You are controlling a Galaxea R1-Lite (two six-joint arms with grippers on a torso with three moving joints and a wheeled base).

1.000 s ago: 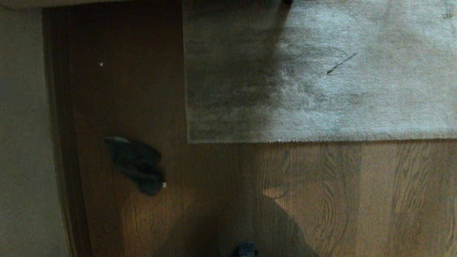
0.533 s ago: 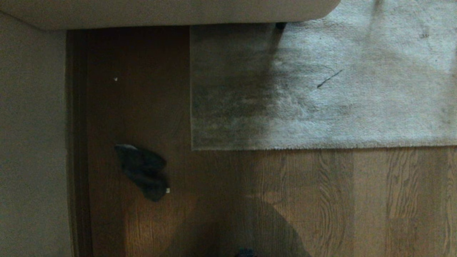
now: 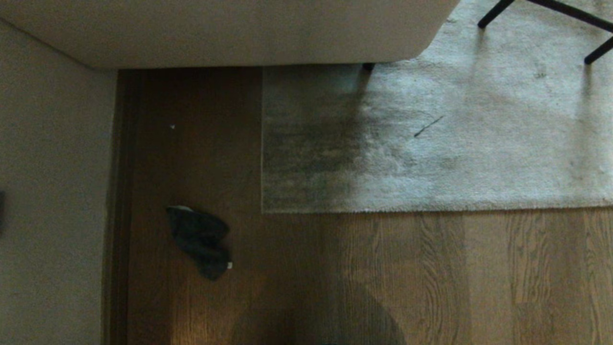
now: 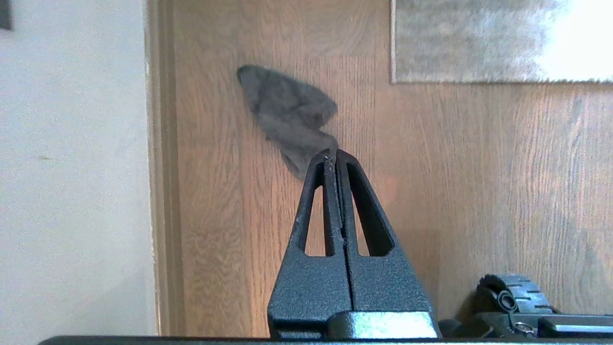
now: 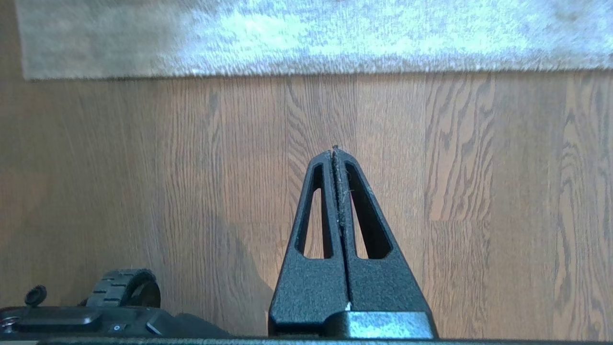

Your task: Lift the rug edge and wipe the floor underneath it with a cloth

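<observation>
Dim head view, shadowed floor

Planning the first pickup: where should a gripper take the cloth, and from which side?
Probably from above, on the cloth's bunched, raised middle fold. It lies crumpled on the floor, apart from the rug edge, so its thin margins offer little to pinch.

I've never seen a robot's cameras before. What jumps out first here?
A large light-grey short-pile rug covers the far floor, its straight edge lying flat on brown wood-grain planks. A small crumpled dark-grey cloth lies on the planks, left of the rug corner. A pale sofa overhangs behind.
</observation>
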